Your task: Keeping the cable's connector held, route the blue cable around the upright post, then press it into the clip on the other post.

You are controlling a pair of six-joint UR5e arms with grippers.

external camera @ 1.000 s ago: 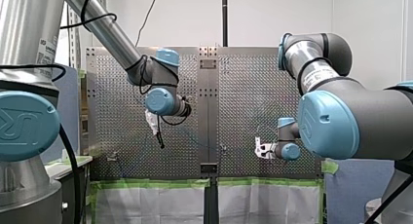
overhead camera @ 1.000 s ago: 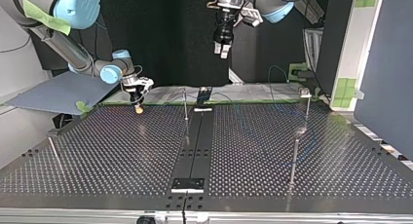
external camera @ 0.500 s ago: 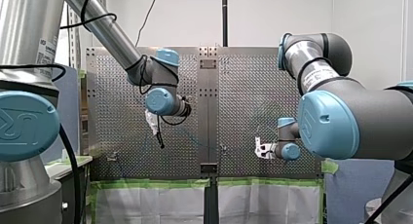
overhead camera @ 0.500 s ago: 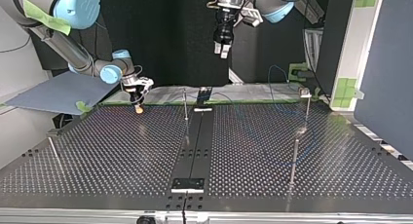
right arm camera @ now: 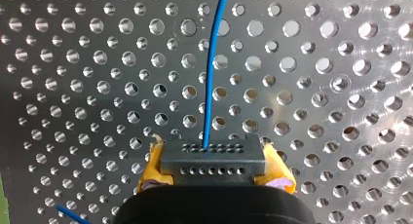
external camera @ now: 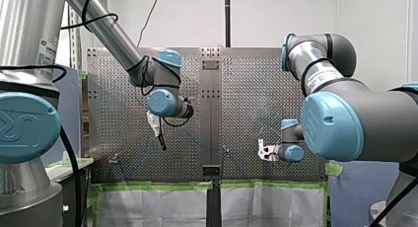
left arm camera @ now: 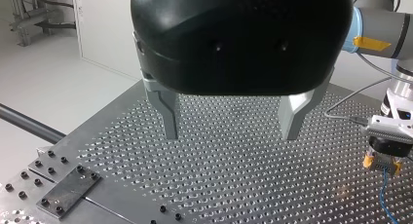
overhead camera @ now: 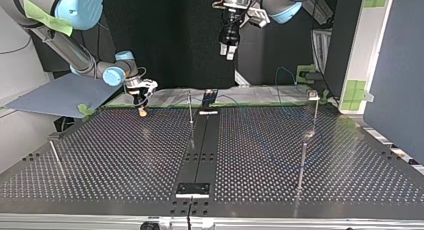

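You're clamping the connector (right arm camera: 213,155) in the right gripper (right arm camera: 214,171); the fingers of the left gripper (left arm camera: 230,132) are hanging wide, empty. Routing is seemingly just beginning: the left likely needs the blue cable (right arm camera: 210,78).

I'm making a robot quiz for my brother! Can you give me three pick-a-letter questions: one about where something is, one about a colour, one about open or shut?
1. Where is the grey block-shaped connector? A) on the floor B) between the yellow pads of the right tool C) inside a box
2. What colour is the thin cable leaving it? A) red B) green C) blue
3. How is the black left tool? A) open, empty B) shut on a spoon C) shut on a ball
Answers: 1 B, the pads squeeze its two sides; 2 C, it runs blue over the perforated metal table; 3 A, its metal fingers stand apart with nothing between.
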